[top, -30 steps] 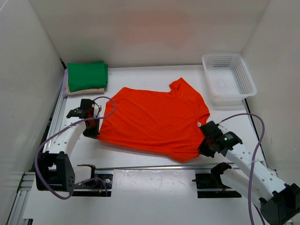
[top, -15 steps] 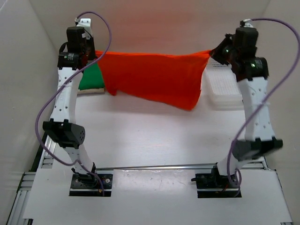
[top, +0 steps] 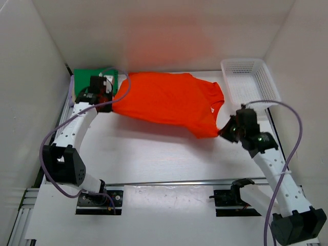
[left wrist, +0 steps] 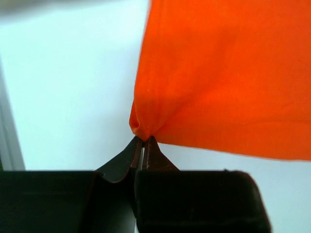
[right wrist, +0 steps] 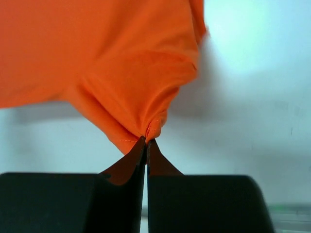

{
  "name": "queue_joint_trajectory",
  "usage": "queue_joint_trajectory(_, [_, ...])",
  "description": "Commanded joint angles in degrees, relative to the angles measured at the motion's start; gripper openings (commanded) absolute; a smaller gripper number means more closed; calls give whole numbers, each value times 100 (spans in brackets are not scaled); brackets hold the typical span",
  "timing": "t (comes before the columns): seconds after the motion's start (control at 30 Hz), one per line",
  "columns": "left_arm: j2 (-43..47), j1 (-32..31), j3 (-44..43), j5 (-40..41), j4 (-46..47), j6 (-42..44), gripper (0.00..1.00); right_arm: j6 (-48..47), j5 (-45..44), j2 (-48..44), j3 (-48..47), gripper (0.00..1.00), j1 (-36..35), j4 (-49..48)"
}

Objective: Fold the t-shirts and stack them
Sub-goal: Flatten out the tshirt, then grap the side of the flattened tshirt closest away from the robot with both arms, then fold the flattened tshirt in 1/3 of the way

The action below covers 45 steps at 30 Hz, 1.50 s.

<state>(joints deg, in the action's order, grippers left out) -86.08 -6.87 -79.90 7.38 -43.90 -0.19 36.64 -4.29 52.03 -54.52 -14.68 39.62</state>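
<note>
The orange-red t-shirt (top: 169, 102) hangs stretched between both arms just above the back half of the table. My left gripper (top: 114, 102) is shut on its left corner, the cloth (left wrist: 223, 73) bunched at the fingertips (left wrist: 143, 138). My right gripper (top: 223, 131) is shut on the lower right corner, where the fabric (right wrist: 121, 63) gathers into a pinch at its tips (right wrist: 146, 141). A folded green t-shirt (top: 84, 79) lies at the back left, largely hidden behind my left arm.
A white lattice basket (top: 250, 84) stands at the back right, close to the shirt's right edge. White walls close in the table on three sides. A metal rail (top: 164, 182) runs along the near edge between the arm bases.
The shirt lay flat on the table, then both arms lifted it high at the back. Now they have come down and it hangs low, the right gripper nearer than the left.
</note>
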Motion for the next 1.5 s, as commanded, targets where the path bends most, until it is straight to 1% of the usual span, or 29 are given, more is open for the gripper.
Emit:
queue_joint_trajectory(0.0, [566, -15, 1146, -26, -49, 19, 10, 703, -63, -553, 1157, 0, -438, -25])
queue_joint_trajectory(0.03, [566, -16, 1413, -87, -49, 19, 10, 974, -63, -606, 1398, 0, -579, 98])
queue_joint_trajectory(0.07, [566, -16, 1650, -87, -49, 19, 10, 1107, -132, -685, 1583, 0, -876, 195])
queue_joint_trajectory(0.1, [619, -16, 2088, -87, -49, 19, 10, 1273, -359, -685, 1724, 0, -1027, 335])
queue_joint_trajectory(0.13, [619, -16, 2292, -87, -49, 19, 10, 1675, -483, -755, 1934, 0, -1168, 475])
queue_joint_trajectory(0.17, [689, -16, 2477, -18, -49, 19, 10, 1853, -554, -843, 2041, 0, -1430, 677])
queue_joint_trajectory(0.27, [943, -16, 3049, -17, -49, 19, 10, 2233, -555, -923, 2331, 0, -1800, 679])
queue_joint_trajectory(0.3, [1101, -16, 3224, -17, -49, 19, 10, 2233, -633, -923, 2332, 0, -1802, 679])
queue_joint_trajectory(0.4, [1322, -16, 3349, -17, -49, 19, 10, 2067, -783, -766, 2175, 0, -1802, 679])
queue_joint_trajectory(0.53, [1462, -16, 3419, 97, -49, 19, 10, 1628, -783, -274, 1788, 0, -1451, 557])
queue_joint_trajectory(0.63, [1332, -16, 3122, 45, -49, 19, 10, 1171, -722, 112, 1507, 0, -1223, 170])
queue_joint_trajectory(0.7, [1130, -16, 2735, 45, -49, 19, 10, 837, -669, 377, 1366, 0, -1064, -93])
queue_joint_trajectory(0.77, [700, -16, 2254, 45, -49, 19, 10, 530, -608, 816, 1103, 0, -775, -243])
queue_joint_trajectory(0.83, [227, -16, 1971, 45, -49, 19, 10, 318, -529, 1254, 909, 0, -529, -472])
queue_joint_trajectory(0.9, [-91, 37, 1575, 45, -49, 19, 10, 20, -397, 1546, 611, 0, -422, -612])
queue_joint_trajectory(1.0, [-654, 89, 1163, 158, -49, 19, 10, -340, -344, 2326, 320, 0, -300, -806])
queue_joint_trajectory(1.1, [-1076, 90, 924, 290, -49, 19, 10, -491, -344, 2863, -23, 0, -229, -806])
queue_joint_trajectory(1.17, [-1296, 142, 871, 352, -49, 19, 10, -552, -283, 3049, -189, 0, -167, -859])
queue_joint_trajectory(1.47, [-1613, 424, 633, 466, 4, 19, 10, -772, -230, 3875, -928, 0, -9, -859])
